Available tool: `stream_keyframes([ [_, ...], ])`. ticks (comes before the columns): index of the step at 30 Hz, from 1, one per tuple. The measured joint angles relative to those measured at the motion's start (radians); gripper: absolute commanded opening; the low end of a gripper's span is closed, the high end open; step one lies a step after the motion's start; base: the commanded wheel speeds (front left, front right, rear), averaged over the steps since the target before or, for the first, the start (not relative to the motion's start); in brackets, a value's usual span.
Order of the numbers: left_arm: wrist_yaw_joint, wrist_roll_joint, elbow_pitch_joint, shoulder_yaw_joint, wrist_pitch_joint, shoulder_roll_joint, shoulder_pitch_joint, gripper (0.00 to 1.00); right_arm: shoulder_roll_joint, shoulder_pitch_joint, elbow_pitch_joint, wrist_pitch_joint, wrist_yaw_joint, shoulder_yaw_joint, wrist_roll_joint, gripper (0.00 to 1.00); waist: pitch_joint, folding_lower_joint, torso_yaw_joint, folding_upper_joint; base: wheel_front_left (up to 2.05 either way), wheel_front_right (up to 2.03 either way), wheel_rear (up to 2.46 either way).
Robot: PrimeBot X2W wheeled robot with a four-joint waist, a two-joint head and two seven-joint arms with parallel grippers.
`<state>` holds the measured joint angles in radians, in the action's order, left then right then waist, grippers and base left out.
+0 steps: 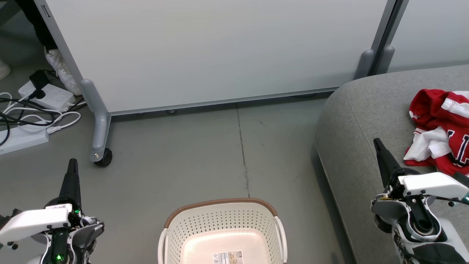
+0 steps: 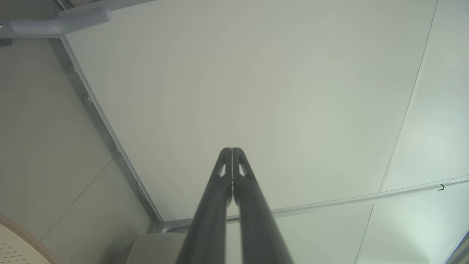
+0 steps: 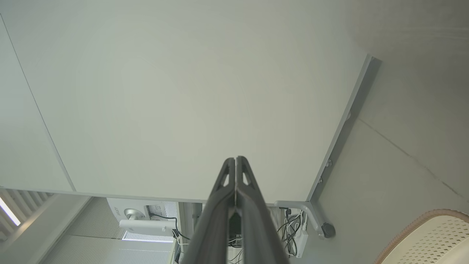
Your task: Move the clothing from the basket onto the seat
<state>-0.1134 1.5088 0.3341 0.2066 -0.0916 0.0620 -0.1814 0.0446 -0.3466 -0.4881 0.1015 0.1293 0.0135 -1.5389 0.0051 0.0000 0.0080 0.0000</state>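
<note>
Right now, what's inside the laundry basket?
Inside the basket I can see a bare pale floor with a printed label stuck on it. Its near part is cut off by the picture's edge, so that bit cannot be checked.

I'd tag this a robot lab or test bay, not a home. At 12 o'clock a white rolling partition [image 1: 220, 51] stands on grey legs with a castor [image 1: 103, 157]. The floor [image 1: 176, 157] is bare grey concrete with a crack line. At 10 o'clock, power strips [image 1: 55, 96] and tangled cables [image 1: 22, 106] lie loose on it. At 11, a person's white shoe [image 1: 62, 71] shows behind the panel. The grey seat [image 1: 359, 121] at 3 and the basket [image 1: 220, 202] at 6 are home-type pieces set on that floor. In the right wrist view there is more wiring and a white device [image 3: 141, 220] past the panel.
</note>
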Motion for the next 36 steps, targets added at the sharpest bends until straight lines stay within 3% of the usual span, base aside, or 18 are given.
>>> stream_keyframes([
  [13, -0.016, 0.069, 0.007, 0.03, -0.021, -0.011, -0.016, 0.0, 0.001, -0.033, -0.025, 0.007, 0.0, -0.002, -0.083, 0.0, 0.004, 0.0, -0.007, 0.0, 0.0, 0.0, 0.0],
  [36, -0.016, 0.069, 0.007, 0.031, -0.022, -0.012, -0.019, 0.0, 0.001, -0.033, -0.026, 0.008, 0.0, -0.002, -0.083, 0.0, 0.004, 0.0, -0.007, 0.0, 0.0, 0.0, 0.0],
])
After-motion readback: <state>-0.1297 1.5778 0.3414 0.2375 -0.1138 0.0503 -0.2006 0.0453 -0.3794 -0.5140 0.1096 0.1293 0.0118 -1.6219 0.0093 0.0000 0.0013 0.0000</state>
